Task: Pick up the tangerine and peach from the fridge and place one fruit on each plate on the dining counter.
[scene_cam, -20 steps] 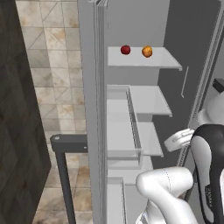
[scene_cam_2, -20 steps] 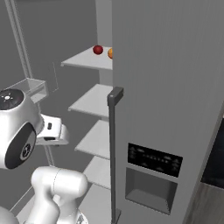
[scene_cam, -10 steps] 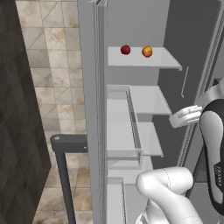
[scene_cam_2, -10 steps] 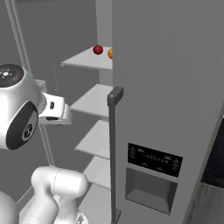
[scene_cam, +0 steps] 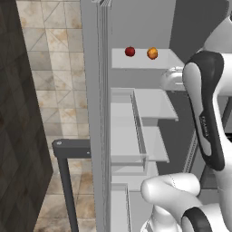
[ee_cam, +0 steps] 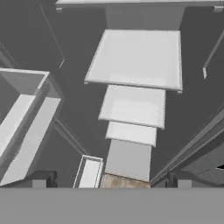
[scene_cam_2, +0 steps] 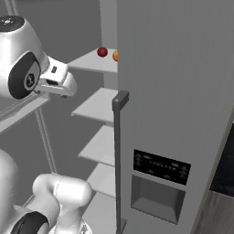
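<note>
Gripper (ee_cam: 111, 183) is spread wide and holds nothing: in the hand view both dark tips sit far apart at the bottom corners with only shelves between them. From the base views the hand sits inside the open fridge (scene_cam_2: 173, 91), just below the top shelf (scene_cam: 165, 59) and in front of it. The camera on the hand looks down the stack of pale shelves rather than at any fruit.

Targets: an orange fruit (scene_cam: 152, 53) sits on the top shelf, just beside a dark red ball (scene_cam: 130, 51); they are close but apart. In the right base view the orange fruit (scene_cam_2: 115, 55) is half hidden by the fridge wall, the red ball (scene_cam_2: 102, 52) clear. I'd take the orange one for the tangerine or the peach but can't tell which, and I can't place the other fruit. Plates and dining counter are not in frame.

Risks, my read:
- Hand is under the shelf lip. A straight lift would drive the wrist into the shelf edge; it needs to back out first, then come in above.
- The ball is just beside the target. A wide-open approach from the side could knock it or grab it instead.
- Round fruit on a flat shelf: a glancing finger contact would roll it to the back or off the edge.
- The clear door bin (scene_cam: 138, 124) sits close on the arm's left; a wide elbow swing could clip it.
</note>
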Motion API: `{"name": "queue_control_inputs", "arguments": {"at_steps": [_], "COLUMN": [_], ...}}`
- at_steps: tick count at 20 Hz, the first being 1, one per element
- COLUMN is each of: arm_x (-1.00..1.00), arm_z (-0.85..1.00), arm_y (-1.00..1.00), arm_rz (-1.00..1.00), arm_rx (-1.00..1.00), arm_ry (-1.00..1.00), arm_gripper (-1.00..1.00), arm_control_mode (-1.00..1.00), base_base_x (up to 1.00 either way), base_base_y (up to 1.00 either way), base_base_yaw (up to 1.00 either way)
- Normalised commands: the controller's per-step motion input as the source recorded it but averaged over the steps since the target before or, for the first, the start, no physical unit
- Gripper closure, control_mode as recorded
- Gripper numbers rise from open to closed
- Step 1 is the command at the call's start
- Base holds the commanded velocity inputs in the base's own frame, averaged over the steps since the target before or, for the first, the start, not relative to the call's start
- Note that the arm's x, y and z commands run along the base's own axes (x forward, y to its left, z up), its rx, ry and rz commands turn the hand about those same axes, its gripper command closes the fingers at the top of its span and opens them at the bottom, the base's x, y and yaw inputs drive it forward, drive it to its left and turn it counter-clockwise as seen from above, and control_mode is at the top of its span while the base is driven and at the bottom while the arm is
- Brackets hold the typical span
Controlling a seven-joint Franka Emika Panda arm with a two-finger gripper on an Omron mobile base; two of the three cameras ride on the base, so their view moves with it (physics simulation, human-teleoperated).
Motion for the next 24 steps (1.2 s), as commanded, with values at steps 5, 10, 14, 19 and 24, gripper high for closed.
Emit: {"name": "queue_control_inputs", "arguments": {"at_steps": [5,10,14,19,24], "arm_x": [0.66,0.05,0.06,0.53,0.61], "arm_z": [0.04,0.32,0.14,0.39,0.43], "arm_y": [0.13,0.0,-0.06,-0.05,-0.17], "arm_rz": [-0.04,0.0,0.0,-0.01,0.0], "arm_rx": [0.0,0.0,-0.01,-0.11,-0.1], "arm_ry": [-0.24,-0.38,-0.24,-0.01,0.19], "arm_gripper": [-1.0,-1.0,-1.0,-1.0,-1.0], "arm_control_mode": [-1.0,-1.0,-1.0,-1.0,-1.0], "base_base_x": [0.0,0.0,0.0,0.0,0.0], "base_base_y": [0.0,0.0,0.0,0.0,0.0], "base_base_yaw": [0.0,0.0,0.0,0.0,0.0]}}
